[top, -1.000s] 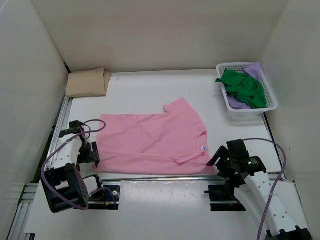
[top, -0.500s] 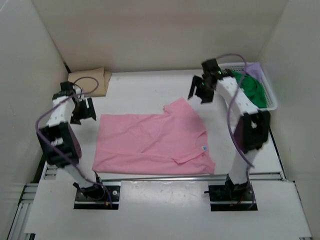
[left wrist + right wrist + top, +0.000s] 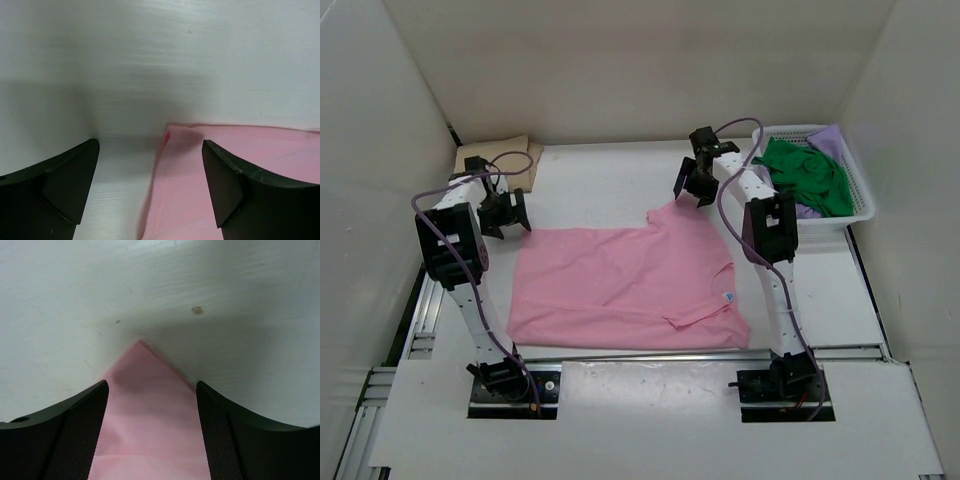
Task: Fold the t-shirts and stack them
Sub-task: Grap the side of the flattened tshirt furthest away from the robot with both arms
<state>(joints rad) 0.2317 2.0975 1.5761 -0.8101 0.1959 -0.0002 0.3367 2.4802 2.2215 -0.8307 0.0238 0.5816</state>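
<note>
Straddling far corners of the pink t-shirt (image 3: 620, 285), left gripper (image 3: 150, 146) and right gripper (image 3: 152, 385) both gape wide.

pink t-shirt (image 3: 620, 285) flat, central; tan t-shirt (image 3: 515, 146) folded far-left; green t-shirt (image 3: 810, 175) crumpled over purple t-shirt (image 3: 832, 137) far-right.

Brightly, evenly lit from above; only soft shadows on the white table (image 3: 610, 170). Crisp overhead. Up close in both wrist views, blurred black fingers (image 3: 60, 185) and broad grey shadow across table and pink t-shirt (image 3: 150, 410) corner.
</note>
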